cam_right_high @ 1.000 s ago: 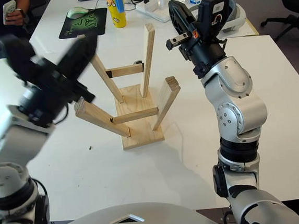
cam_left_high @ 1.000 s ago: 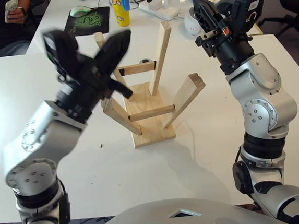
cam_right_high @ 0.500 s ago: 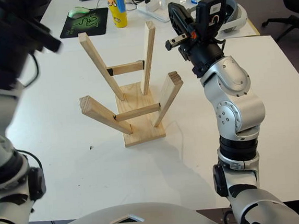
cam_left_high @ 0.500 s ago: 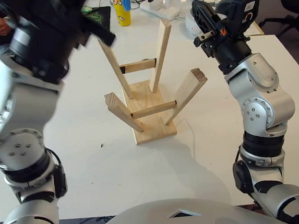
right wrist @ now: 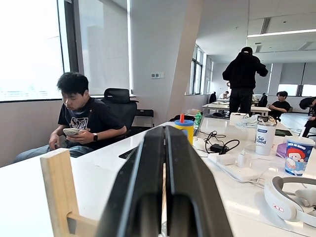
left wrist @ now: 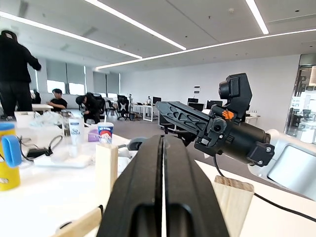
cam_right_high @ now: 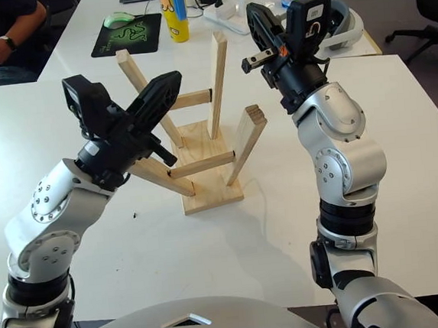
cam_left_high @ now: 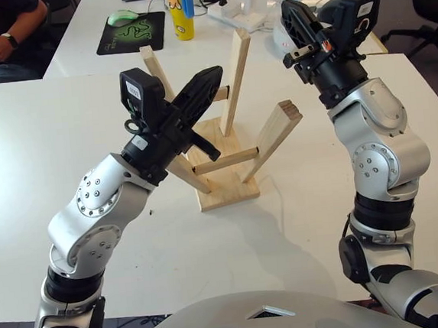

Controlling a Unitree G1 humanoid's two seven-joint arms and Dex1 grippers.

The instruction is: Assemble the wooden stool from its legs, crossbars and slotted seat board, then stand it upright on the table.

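Stool (cam_left_high: pixel 225 144) is sitting upside down mid-desk (cam_left_high: pixel 54 125): seat board (cam_left_high: pixel 228 195) lying flat, four legs splaying upward, both crossbars seated. So I'm judging assembly done and only the flip is outstanding.

Left gripper (cam_left_high: pixel 210 79) is hovering over the stool's left side, fingers pressed together, holding nothing, pointing up and across toward the far-right leg (cam_left_high: pixel 234 78). It's sitting right over the near-left leg (cam_right_high: pixel 155 176), close, but I can't tell if it's touching.

Right gripper (cam_left_high: pixel 290 12) is hanging high, right of the far-right leg's top, also closed and empty, well apart from the wood.

Key relation: the legs' long axes are running up and outward from the board, and the left arm is the nearer one. I'm thinking left opens and takes a left leg or the near crossbar (cam_left_high: pixel 223 162), right comes down to the near-right leg (cam_left_high: pixel 276 136), then both roll it over. Risk: a one-sided grab tipping it.
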